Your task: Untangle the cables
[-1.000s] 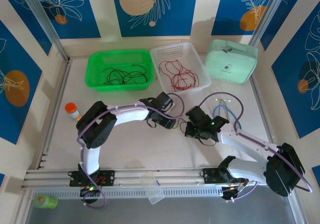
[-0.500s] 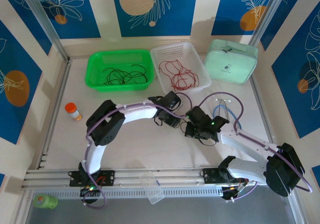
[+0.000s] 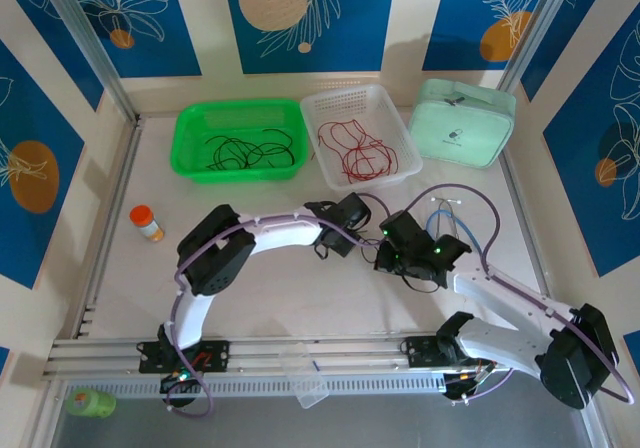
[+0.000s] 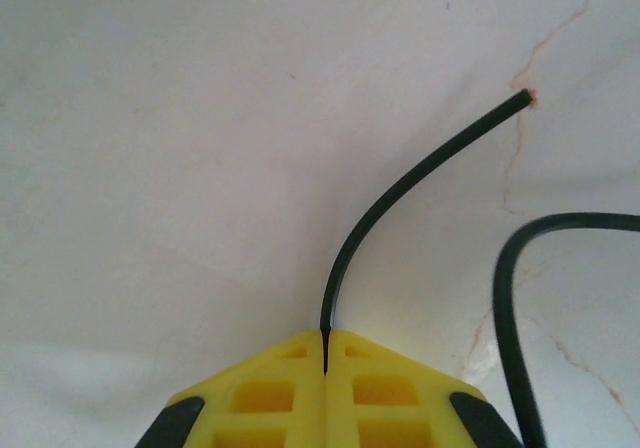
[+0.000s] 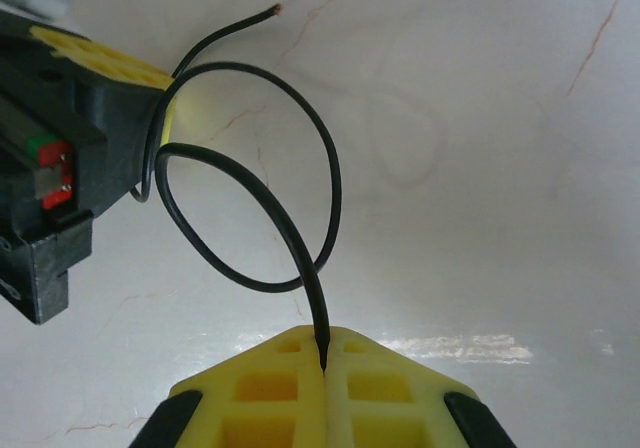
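Observation:
A thin black cable (image 4: pixel 400 183) runs out from between my left gripper's (image 4: pixel 326 336) yellow fingers, which are shut on it; its bare end (image 4: pixel 520 96) rests on the white table. In the right wrist view the same black cable (image 5: pixel 255 108) curls into a loop, and my right gripper (image 5: pixel 324 336) is shut on its other stretch. The left gripper's body (image 5: pixel 60 158) sits just left of that loop. From above, both grippers (image 3: pixel 345 230) (image 3: pixel 392 248) meet mid-table, close together. More black cables (image 3: pixel 245 153) lie in the green bin, and red cables (image 3: pixel 360 153) in the white basket.
The green bin (image 3: pixel 190 128) and white basket (image 3: pixel 385 98) stand at the back, a mint case (image 3: pixel 462 123) to their right. An orange bottle (image 3: pixel 147 222) lies at the left. A blue cable loop (image 3: pixel 440 218) is behind the right arm. A clear plastic piece (image 3: pixel 305 373) sits on the front rail.
My left gripper has slid to the right, closing in on the right gripper. The right gripper has stayed almost in place.

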Motion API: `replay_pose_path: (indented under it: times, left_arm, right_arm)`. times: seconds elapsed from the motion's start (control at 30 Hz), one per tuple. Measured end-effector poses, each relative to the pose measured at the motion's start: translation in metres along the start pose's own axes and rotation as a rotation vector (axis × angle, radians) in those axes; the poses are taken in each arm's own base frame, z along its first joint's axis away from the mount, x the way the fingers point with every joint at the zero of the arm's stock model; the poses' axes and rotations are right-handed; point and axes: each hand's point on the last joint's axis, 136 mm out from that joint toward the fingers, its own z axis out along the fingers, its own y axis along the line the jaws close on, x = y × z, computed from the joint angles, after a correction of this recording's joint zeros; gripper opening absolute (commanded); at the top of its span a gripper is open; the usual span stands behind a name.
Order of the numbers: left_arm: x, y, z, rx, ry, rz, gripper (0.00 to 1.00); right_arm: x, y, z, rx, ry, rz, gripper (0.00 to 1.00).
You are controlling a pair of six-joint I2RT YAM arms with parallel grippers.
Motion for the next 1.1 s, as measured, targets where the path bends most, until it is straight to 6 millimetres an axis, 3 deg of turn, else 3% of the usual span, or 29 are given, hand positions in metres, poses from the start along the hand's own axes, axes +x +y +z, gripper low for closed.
replay_pose_path:
  times: [0.07,0.17,0.33,0.43,0.6,0.8,0.97,1.1]
  left_arm:
    - [0.005,0.008,-0.002,-0.035,-0.004,0.001,0.00]
    - [0.022,0.035,-0.010,-0.120,0.024,-0.010,0.00]
    - [0.047,0.103,-0.037,-0.262,0.063,-0.087,0.00]
    - [0.039,0.135,-0.063,-0.323,0.014,-0.142,0.00]
    - [0.022,0.164,-0.106,-0.390,-0.088,-0.188,0.00]
    - [0.023,0.203,-0.146,-0.450,-0.137,-0.247,0.00]
    - [0.018,0.224,-0.170,-0.471,-0.165,-0.260,0.00]
    - [-0.001,0.242,-0.190,-0.474,-0.215,-0.283,0.00]
  right_arm:
    - [-0.001,-0.003,-0.003,0.004,-0.006,0.012,0.00]
    - [0.000,-0.013,-0.005,0.028,0.000,0.034,0.00]
    - [0.012,-0.032,-0.005,0.086,0.031,0.061,0.00]
    - [0.015,-0.038,-0.008,0.103,0.039,0.070,0.00]
    - [0.017,-0.046,-0.011,0.127,0.038,0.088,0.00]
    - [0.016,-0.050,-0.012,0.144,0.037,0.109,0.00]
    - [0.010,-0.042,-0.010,0.106,0.013,0.114,0.00]
    - [0.001,-0.029,-0.009,0.045,-0.012,0.118,0.00]
